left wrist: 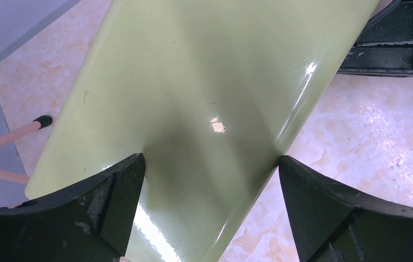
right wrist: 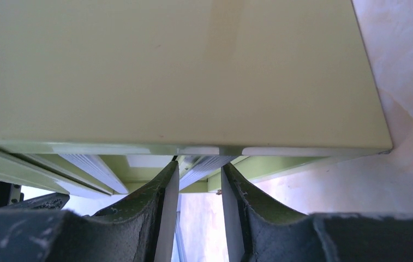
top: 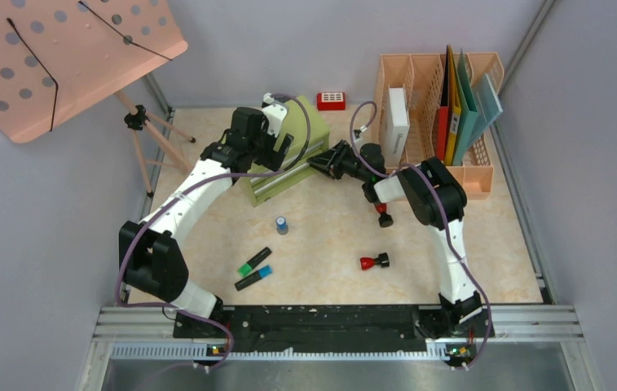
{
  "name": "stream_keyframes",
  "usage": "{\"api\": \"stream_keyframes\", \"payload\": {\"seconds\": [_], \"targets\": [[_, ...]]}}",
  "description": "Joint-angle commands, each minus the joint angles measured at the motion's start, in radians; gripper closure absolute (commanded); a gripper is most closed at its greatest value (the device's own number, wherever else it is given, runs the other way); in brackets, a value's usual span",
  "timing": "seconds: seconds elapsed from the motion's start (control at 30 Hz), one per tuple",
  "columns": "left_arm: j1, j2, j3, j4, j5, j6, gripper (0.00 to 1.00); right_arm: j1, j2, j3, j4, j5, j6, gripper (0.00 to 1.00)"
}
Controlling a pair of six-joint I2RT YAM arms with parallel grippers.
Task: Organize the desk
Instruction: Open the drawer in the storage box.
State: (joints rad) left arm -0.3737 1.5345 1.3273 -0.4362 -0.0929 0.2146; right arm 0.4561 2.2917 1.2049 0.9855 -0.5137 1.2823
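Note:
The desk (top: 329, 281) is a beige marble-patterned top. A green drawer cabinet (top: 288, 163) stands at its back middle, with a lower drawer pulled slightly out. My left gripper (top: 279, 145) sits over the cabinet's top (left wrist: 193, 82), jaws wide open, one finger (left wrist: 111, 191) above the top and the other (left wrist: 313, 196) at its right edge. My right gripper (top: 323, 163) is at the cabinet's front right. In the right wrist view its narrow jaws (right wrist: 199, 166) are part open at the ribbed drawer handle (right wrist: 207, 162) under the cabinet's overhang.
Loose on the desk lie a small blue cylinder (top: 282, 225), a green marker (top: 254, 261), a blue marker (top: 253, 278) and two red-and-black pieces (top: 375, 261) (top: 385, 218). A peach file rack (top: 439, 114) with folders stands back right, a red item (top: 331, 100) behind the cabinet, and a peach perforated board (top: 60, 57) on a tripod at left.

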Motion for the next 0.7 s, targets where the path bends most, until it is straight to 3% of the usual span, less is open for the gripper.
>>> {"api": "stream_keyframes", "payload": {"seconds": [0.0,0.33,0.67], "targets": [[0.023,0.069,-0.046,-0.151,0.022,-0.055,0.04,-0.037,0.06,0.04,0.003,0.018,-0.006,0.66],[0.023,0.083,-0.038,-0.156,0.032,-0.063,0.04,-0.036,0.079,0.032,0.065,0.035,0.047,0.67],[0.022,0.081,-0.041,-0.159,0.035,-0.068,0.04,-0.022,0.085,0.014,0.092,0.058,0.063,0.74]]}}
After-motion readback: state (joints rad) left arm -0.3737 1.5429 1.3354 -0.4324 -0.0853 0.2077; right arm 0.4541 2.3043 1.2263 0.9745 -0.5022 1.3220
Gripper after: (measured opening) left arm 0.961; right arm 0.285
